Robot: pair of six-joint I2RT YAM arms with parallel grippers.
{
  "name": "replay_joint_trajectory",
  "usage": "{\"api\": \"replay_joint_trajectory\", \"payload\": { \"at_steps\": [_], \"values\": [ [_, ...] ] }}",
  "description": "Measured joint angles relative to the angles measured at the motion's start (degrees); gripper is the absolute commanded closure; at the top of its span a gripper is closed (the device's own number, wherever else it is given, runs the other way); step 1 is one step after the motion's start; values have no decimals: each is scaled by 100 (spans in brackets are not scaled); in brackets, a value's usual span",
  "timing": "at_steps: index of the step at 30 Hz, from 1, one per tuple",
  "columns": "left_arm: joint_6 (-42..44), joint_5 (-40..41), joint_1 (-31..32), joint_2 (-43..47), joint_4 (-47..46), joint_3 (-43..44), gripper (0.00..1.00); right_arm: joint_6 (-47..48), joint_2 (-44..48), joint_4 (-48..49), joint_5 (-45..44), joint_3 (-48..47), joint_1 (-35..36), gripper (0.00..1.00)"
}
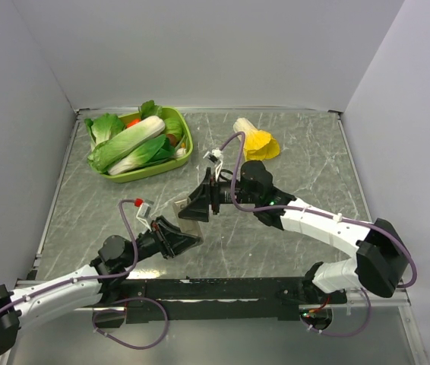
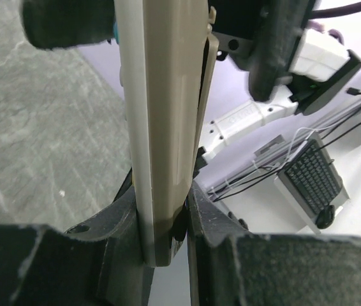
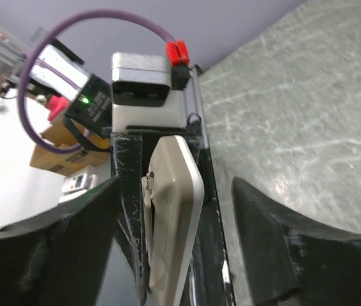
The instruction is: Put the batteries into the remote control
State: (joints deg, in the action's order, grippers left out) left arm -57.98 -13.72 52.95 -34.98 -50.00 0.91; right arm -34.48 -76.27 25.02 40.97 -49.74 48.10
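Observation:
The remote control (image 1: 181, 211) is a slim grey-beige bar held up off the table between the two arms. My left gripper (image 1: 178, 237) is shut on its near end; in the left wrist view the fingers (image 2: 222, 229) clamp the bar (image 2: 164, 121) from both sides. My right gripper (image 1: 198, 205) is open around the far end. In the right wrist view the remote (image 3: 175, 210) stands between the spread fingers (image 3: 276, 242), touching neither. A thin panel (image 3: 147, 191) stands slightly off the remote's side. The batteries are out of view.
A green basket (image 1: 188, 156) of toy vegetables stands at the back left. A yellow-and-white toy cabbage (image 1: 254, 140) lies at the back centre, just behind the right arm. Grey walls close the table on the left, back and right.

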Motion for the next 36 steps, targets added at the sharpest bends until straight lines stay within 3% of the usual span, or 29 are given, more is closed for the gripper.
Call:
{"api": "replay_joint_trajectory", "payload": {
  "at_steps": [6,13,18,25,32,36],
  "values": [
    [181,52,0,35,745,114,99,533,494,-999,-398,-24,-63,1],
    [199,162,0,-435,1095,345,98,1213,1379,-2208,-1480,-404,-90,1],
    [199,162,2,-804,1180,417,98,1338,1377,-2999,-2243,-623,-57,0],
    [199,142,2,-922,1093,511,99,1316,1202,-3265,-2562,-446,-35,9],
    [199,-44,4,-916,798,511,98,1189,831,-2929,-1862,-243,-107,20],
    [197,-85,2,-914,704,511,98,1093,739,-2667,-1412,-232,-203,32]
  ]
}}
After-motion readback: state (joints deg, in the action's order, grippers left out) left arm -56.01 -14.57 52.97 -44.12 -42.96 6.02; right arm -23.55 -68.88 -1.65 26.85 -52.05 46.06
